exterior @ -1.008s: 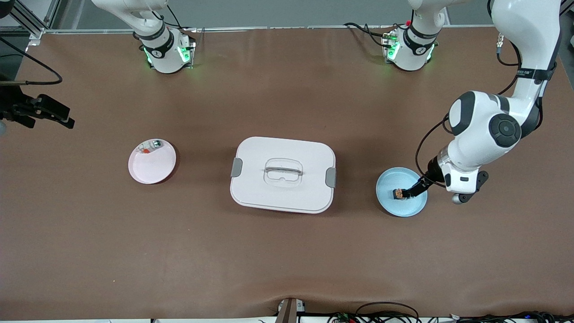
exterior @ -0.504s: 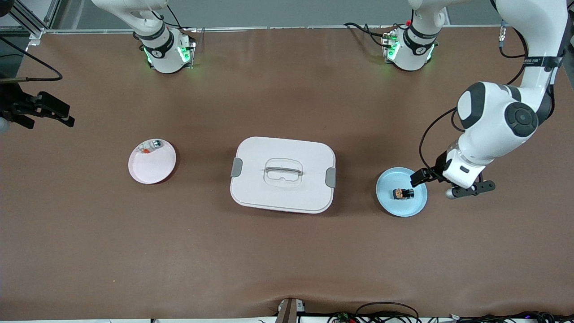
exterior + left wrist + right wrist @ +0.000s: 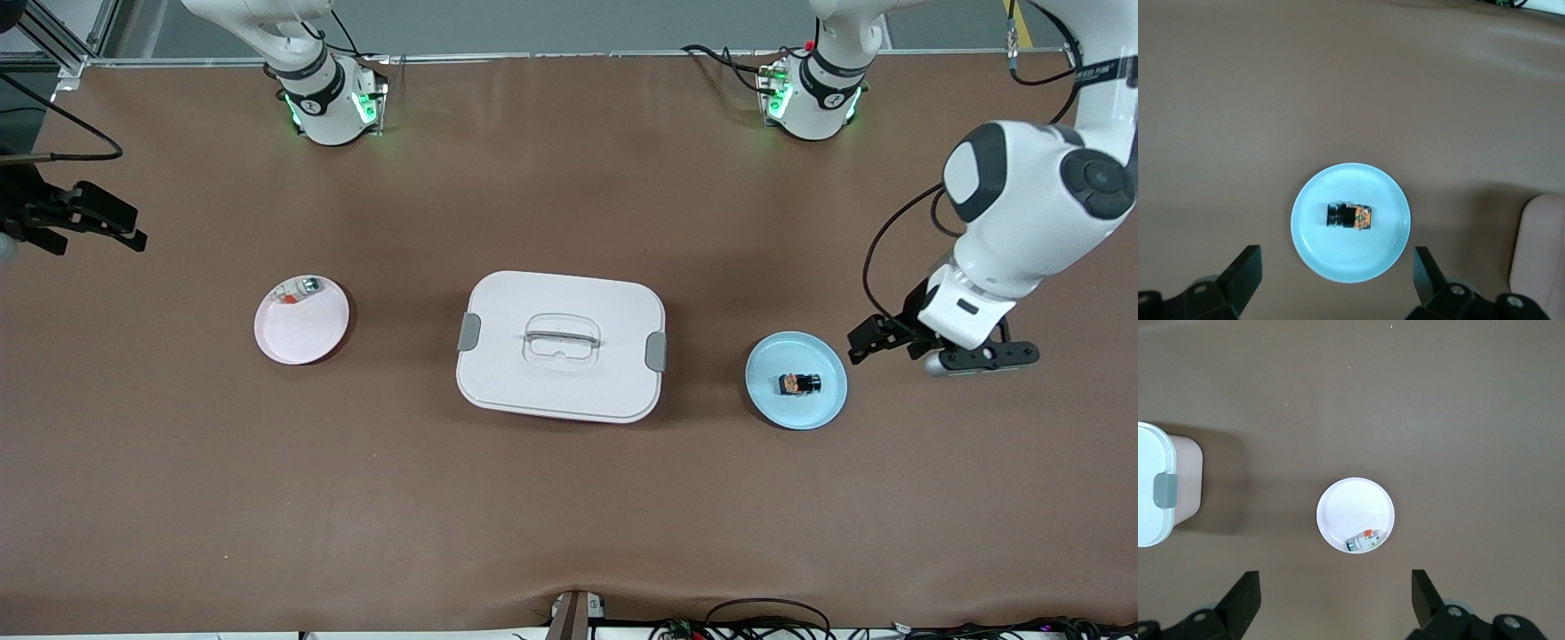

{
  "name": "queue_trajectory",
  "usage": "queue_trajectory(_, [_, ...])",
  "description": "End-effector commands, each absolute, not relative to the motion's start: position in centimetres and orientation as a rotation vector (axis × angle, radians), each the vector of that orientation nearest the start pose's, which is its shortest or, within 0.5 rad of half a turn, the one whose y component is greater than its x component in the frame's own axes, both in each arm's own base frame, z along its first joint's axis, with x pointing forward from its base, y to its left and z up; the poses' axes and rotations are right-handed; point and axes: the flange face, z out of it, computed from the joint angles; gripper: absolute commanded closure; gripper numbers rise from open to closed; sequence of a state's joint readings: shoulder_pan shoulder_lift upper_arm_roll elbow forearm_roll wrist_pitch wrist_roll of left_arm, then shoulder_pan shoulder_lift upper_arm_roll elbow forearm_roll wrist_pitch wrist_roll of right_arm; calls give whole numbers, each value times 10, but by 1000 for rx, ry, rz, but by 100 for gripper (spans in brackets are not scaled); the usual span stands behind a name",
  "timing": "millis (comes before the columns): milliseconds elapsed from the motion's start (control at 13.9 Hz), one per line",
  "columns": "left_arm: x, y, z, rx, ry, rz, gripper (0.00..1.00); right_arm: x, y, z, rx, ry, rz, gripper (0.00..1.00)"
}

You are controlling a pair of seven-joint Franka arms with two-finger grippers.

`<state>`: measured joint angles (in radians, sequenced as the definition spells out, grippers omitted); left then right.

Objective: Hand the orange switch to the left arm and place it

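The orange switch point(image 3: 798, 384) lies on its side in a blue plate point(image 3: 816, 409), toward the left arm's end of the table; it also shows in the left wrist view point(image 3: 1349, 217). My left gripper point(image 3: 864, 342) is open and empty, up in the air beside the plate's edge; in the left wrist view point(image 3: 1336, 257) its fingers point(image 3: 1245, 273) straddle the plate point(image 3: 1338, 263). My right gripper point(image 3: 132, 229) is open and empty, waiting over the right arm's end of the table. The white box point(image 3: 560, 347) stands between the two plates.
A pink plate point(image 3: 307, 333) holds a small white piece with red and green bits point(image 3: 298, 289), beside the box toward the right arm's end. The right wrist view shows this plate point(image 3: 1351, 507), the piece point(image 3: 1365, 540) and the box's latch end point(image 3: 1155, 487).
My left gripper rose and drew back toward the left arm's end of the table. The right arm has barely moved.
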<state>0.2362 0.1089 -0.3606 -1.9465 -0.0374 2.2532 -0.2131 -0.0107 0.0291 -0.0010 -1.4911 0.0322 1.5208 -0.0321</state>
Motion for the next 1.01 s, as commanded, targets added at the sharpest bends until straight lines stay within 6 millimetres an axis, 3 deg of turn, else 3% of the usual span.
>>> queue_trajectory(0, [578, -61, 504, -3197, -171, -297, 0, 553, -6, 648, -3109, -39, -18, 0])
queue_trajectory(144, [575, -58, 545, -3191, -170, -212, 0, 554, -5, 649, -3109, -41, -20, 0])
queue_trajectory(288, [570, -48, 571, -3176, -152, -149, 0, 554, -3, 649, -3109, -46, -20, 0])
queue_trajectory(648, [551, -48, 602, -3154, -79, -169, 0, 554, -2, 648, -3109, -55, -18, 0])
queue_trajectory(936, [550, -48, 610, -3154, -78, -188, 0, 554, -2, 652, -3109, -48, -30, 0])
